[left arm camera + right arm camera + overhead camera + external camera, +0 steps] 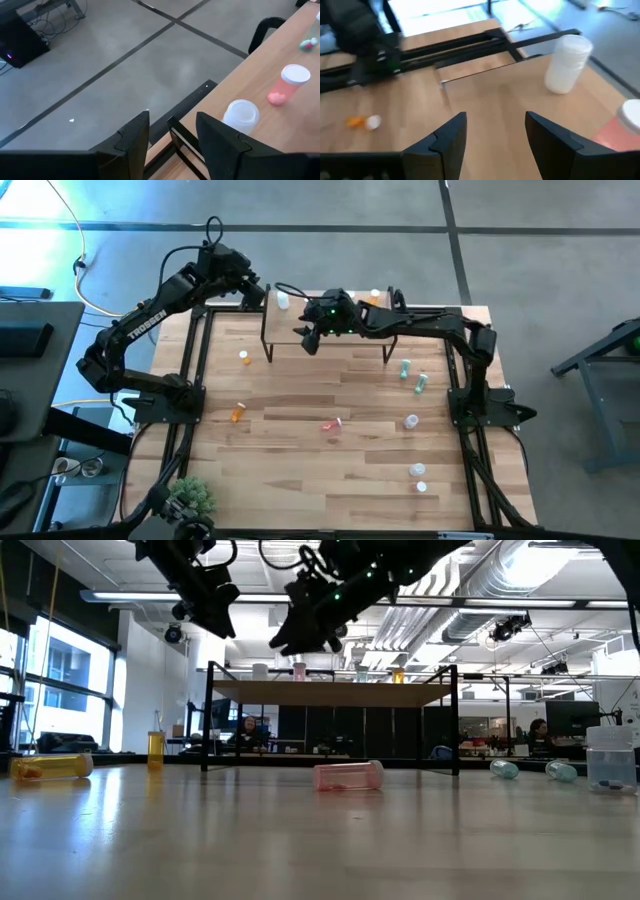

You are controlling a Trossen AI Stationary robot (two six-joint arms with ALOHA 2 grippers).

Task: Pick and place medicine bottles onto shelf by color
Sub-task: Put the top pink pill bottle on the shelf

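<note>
From above, my right gripper (312, 338) hangs over the near edge of the shelf (352, 338), my left gripper (258, 292) off its far left corner. A white bottle (283, 301), a pink one, a green one and an orange one (375, 297) already stand on the shelf; the rest lie scattered on the table (300, 480) — orange ones to the left, a pink one (331, 425) in the middle, green and clear ones to the right.

At table height, both grippers hang above shelf level, well apart from the pink bottle (348, 775) lying in front.

My left wrist shows fingers (132, 140) parted and empty, just beside the white bottle (241, 116) and a pink one (287, 85); a careless swing could topple them.

My right wrist shows fingers (445, 142) parted, empty, over the shelf near the white bottle (567, 62) — a sweep toward it would knock it off the edge.
</note>
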